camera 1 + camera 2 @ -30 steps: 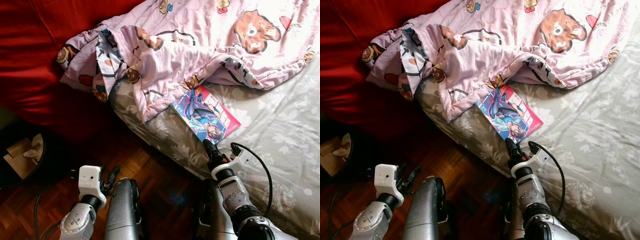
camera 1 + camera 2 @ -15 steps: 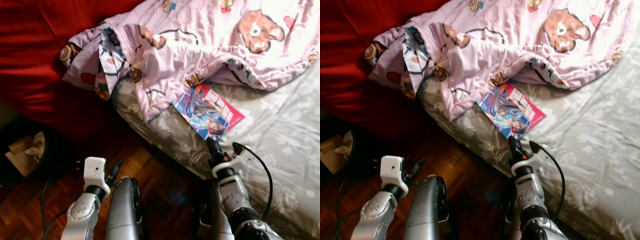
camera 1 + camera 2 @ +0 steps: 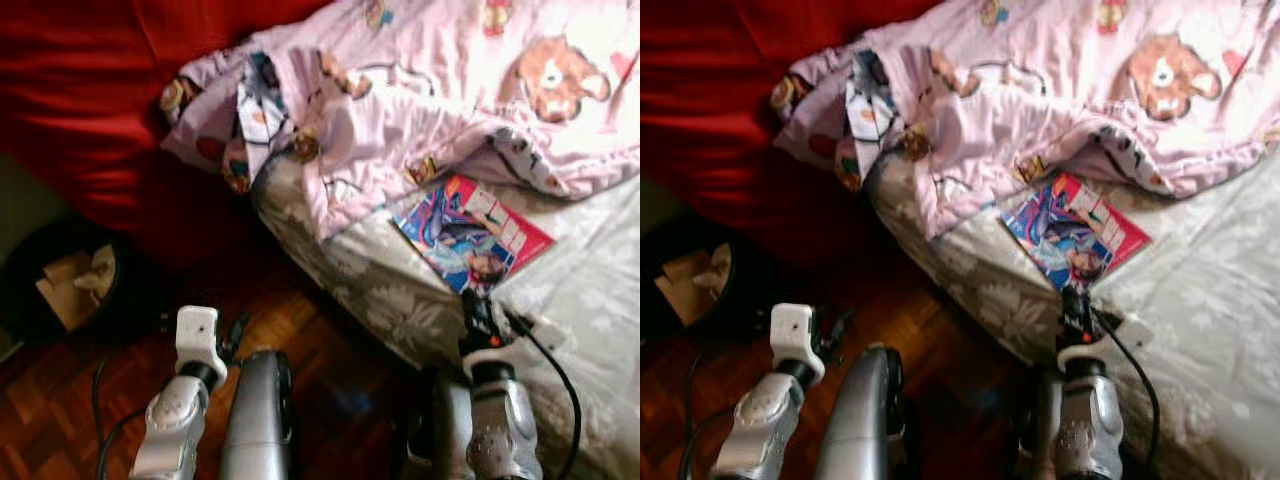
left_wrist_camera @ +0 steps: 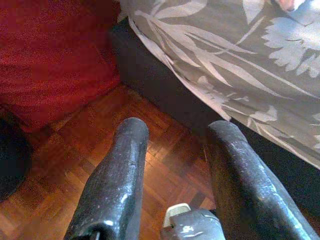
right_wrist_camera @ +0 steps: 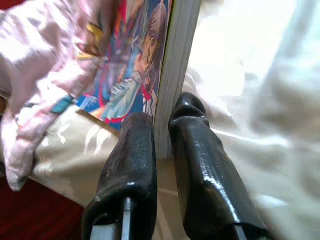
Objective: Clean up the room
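Observation:
A colourful comic book (image 3: 470,238) lies on the grey floral bed sheet (image 3: 600,270), its far end beside a crumpled pink bear-print blanket (image 3: 400,90). My right gripper (image 3: 472,305) is at the book's near corner. In the right wrist view its fingers (image 5: 195,150) are pinched on the book's white page edge (image 5: 172,75). My left gripper (image 3: 232,335) hangs low over the wooden floor (image 4: 75,140) beside the bed, its fingers (image 4: 120,170) spread apart with nothing between them.
A large red cushion or sofa (image 3: 90,90) fills the left back. A dark round bin (image 3: 75,285) with cardboard scraps sits on the floor at the left. The mattress side (image 3: 380,300) runs diagonally above the parquet floor (image 3: 320,350).
The whole picture has shifted right and blurred, so the camera moved. My right gripper stays at the book's near corner. The left arm has moved a little.

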Tool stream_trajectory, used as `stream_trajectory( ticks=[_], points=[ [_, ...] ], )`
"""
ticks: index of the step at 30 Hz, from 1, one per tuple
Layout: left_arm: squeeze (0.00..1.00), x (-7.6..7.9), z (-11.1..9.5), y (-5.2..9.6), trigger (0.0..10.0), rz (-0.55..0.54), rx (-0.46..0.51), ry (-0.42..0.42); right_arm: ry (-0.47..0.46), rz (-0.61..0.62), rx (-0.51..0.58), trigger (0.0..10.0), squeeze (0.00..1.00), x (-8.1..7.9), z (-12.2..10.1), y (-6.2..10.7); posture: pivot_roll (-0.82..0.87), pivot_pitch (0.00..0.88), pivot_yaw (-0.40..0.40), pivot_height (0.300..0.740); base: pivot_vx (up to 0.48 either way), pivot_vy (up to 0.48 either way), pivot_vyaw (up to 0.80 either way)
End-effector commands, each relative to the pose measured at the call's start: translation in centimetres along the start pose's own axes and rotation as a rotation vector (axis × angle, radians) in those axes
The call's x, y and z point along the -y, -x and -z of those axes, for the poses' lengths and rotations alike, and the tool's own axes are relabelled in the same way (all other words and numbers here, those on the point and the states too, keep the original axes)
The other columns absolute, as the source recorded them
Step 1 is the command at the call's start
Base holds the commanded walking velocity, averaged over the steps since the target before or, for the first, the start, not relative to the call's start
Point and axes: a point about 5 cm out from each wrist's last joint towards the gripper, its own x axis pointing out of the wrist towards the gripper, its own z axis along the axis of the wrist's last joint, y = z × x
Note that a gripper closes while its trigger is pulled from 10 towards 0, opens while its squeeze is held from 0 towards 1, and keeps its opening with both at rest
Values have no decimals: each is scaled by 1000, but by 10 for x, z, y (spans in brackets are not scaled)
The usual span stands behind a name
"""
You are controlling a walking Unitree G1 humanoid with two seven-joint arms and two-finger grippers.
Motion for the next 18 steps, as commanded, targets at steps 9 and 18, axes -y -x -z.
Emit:
stream_trajectory(
  ticks=[9, 18],
  points=[
    [0, -1, 13, 3, 10000, -10, -33, -7, -186, 30, -202, 0, 0, -3, 31, 18, 55, 248, 43, 589, 0, 0, 0],
    [0, -2, 16, 7, 10000, -10, -35, -21, -333, 306, -286, 0, 0, 34, 55, 33, 63, 257, 37, 589, 0, 0, 0]
  ],
)
